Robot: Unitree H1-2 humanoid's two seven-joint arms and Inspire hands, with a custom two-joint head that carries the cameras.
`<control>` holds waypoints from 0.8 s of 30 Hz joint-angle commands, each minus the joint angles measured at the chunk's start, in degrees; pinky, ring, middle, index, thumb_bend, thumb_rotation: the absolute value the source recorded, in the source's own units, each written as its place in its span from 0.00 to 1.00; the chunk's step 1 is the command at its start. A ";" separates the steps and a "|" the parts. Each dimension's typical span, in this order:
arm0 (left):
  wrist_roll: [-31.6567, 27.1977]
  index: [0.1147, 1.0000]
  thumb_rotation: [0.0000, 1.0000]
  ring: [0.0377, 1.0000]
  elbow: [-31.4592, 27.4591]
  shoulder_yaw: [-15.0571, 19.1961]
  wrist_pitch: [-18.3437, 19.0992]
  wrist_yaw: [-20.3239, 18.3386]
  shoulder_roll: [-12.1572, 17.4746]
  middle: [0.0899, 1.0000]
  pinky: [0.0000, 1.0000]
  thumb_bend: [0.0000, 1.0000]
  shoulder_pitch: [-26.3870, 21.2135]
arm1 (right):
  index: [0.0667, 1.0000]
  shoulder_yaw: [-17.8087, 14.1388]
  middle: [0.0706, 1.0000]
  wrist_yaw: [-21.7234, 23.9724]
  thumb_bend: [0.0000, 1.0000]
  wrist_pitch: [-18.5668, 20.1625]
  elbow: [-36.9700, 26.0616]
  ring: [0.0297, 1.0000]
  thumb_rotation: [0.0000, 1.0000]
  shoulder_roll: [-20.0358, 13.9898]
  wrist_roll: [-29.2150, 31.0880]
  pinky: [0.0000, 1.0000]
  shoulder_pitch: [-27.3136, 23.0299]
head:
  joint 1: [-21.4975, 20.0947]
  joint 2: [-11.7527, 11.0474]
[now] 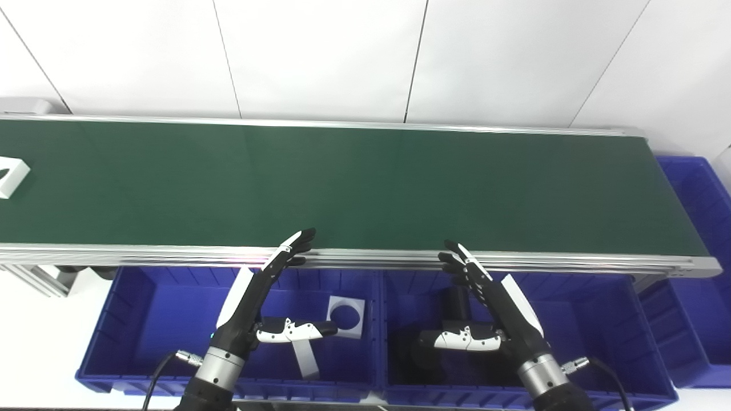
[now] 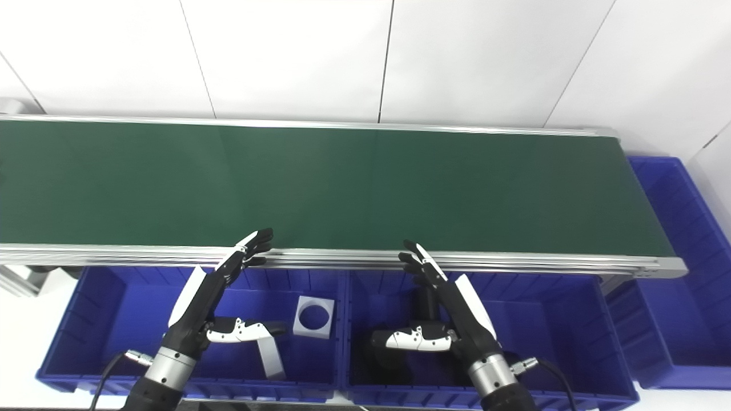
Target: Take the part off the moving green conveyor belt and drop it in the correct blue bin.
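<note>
**Desk:** What is nearest the camera?

**Photographer:** Two robot hands, raised side by side over the blue bins at the near edge. The left hand (image 1: 260, 305) and the right hand (image 1: 492, 308) both have fingers stretched out and thumbs spread, grasping nothing. Their fingertips reach toward the near rail of the belt.

**Desk:** And in the bins?

**Photographer:** The left bin (image 1: 143, 319) holds a white square plate with a round hole (image 1: 346, 317) and a pale flat strip (image 1: 305, 358) lying near it. The right bin (image 1: 594, 325) holds something dark under the right hand; I cannot tell what. A third bin (image 1: 699, 245) stands at the far right, past the belt's end.

**Desk:** Where is the part?

**Photographer:** On the green belt (image 1: 365, 188), at the far left edge of the left eye view only: a white part (image 1: 11, 176), half cut off, well apart from both hands. The rest of the belt is bare.

**Desk:** So how far along?

**Photographer:** By my reading, at the start. This part is not yet picked or binned; the hands wait for it to come within reach.
</note>
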 commanded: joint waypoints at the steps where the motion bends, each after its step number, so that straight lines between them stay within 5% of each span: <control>1: 0.31 0.89 0.42 0.86 -1.23 0.31 -1.93 0.81 -0.24 0.90 0.79 0.90 -0.32 | 0.96 0.03 0.90 -0.14 0.79 -1.99 -1.25 0.88 0.19 -0.15 0.47 0.86 -0.30 | -0.01 -0.03; 13: -0.73 0.89 0.41 0.86 -0.96 0.47 -1.95 0.42 -0.29 0.90 0.79 0.90 -0.33 | 0.96 0.06 0.89 -0.32 0.79 -1.54 -1.40 0.88 0.18 0.08 0.25 0.85 -0.28 | 0.14 -0.28; 17: -0.44 0.89 0.41 0.86 -0.17 -0.16 -2.34 0.84 -0.76 0.90 0.79 0.90 -0.31 | 0.96 -0.37 0.89 -0.15 0.79 -2.89 -0.50 0.88 0.18 -0.54 1.20 0.86 -0.02 | 8.30 -1.82; 18: -1.11 0.89 0.41 0.87 0.37 -0.81 -2.49 0.82 -1.07 0.90 0.80 0.89 -0.38 | 0.96 -0.76 0.90 -0.02 0.78 -3.65 -0.09 0.88 0.17 -1.08 1.85 0.86 0.18 | 13.75 -3.41; 20: -2.03 0.88 0.38 0.86 0.95 -1.63 -2.60 0.86 -1.32 0.89 0.78 0.89 -0.51 | 0.97 -1.16 0.90 0.09 0.78 -4.43 0.32 0.89 0.17 -1.66 2.54 0.87 0.38 | 13.75 -3.41; 21: -0.78 0.88 0.38 0.86 1.61 -2.31 -2.62 1.96 -1.82 0.89 0.78 0.89 -0.67 | 0.97 -1.59 0.90 0.07 0.78 -5.64 0.82 0.89 0.17 -2.09 3.22 0.87 0.44 | 19.59 -5.71; 24: 1.83 0.88 0.39 0.86 3.32 -4.09 -2.63 4.75 -2.82 0.89 0.81 0.90 -1.13 | 0.96 -2.43 0.90 0.02 0.76 -9.14 2.77 0.88 0.08 -2.99 4.74 0.86 0.31 | 22.46 -7.32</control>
